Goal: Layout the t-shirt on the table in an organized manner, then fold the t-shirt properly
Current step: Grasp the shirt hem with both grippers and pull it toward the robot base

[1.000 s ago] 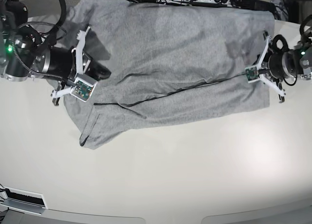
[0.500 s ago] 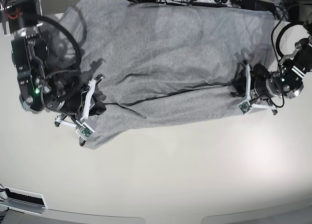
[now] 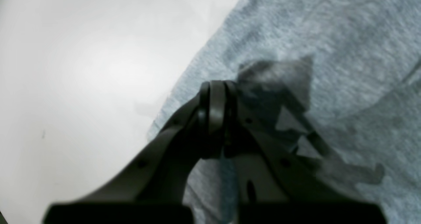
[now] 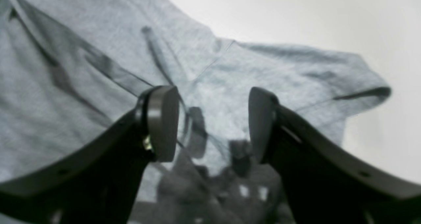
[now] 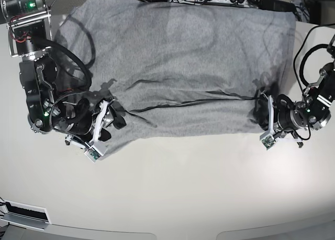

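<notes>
Left wrist: my left pincer (image 3: 215,95) is clenched at the shirt (image 3: 329,53) edge, white bench (image 3: 82,69) beside it; whether cloth is pinched, I cannot tell.

Right wrist: my right pincer (image 4: 213,122) is released, fingers spread over the sleeve (image 4: 296,76).

Base: the shirt (image 5: 183,57) lies spread on the bench (image 5: 183,187), one pincer at each lower corner.

- The t-shirt (image 5: 178,52) ended just inside the base view's top edge, and no lettering showed.
- The left claw (image 3: 215,95) was blurred in its wrist view; whether cloth sat between the tips was unclear.
- The right claw (image 4: 210,122) was cut off by the lower edge, its shadow smearing the cloth beneath.
</notes>
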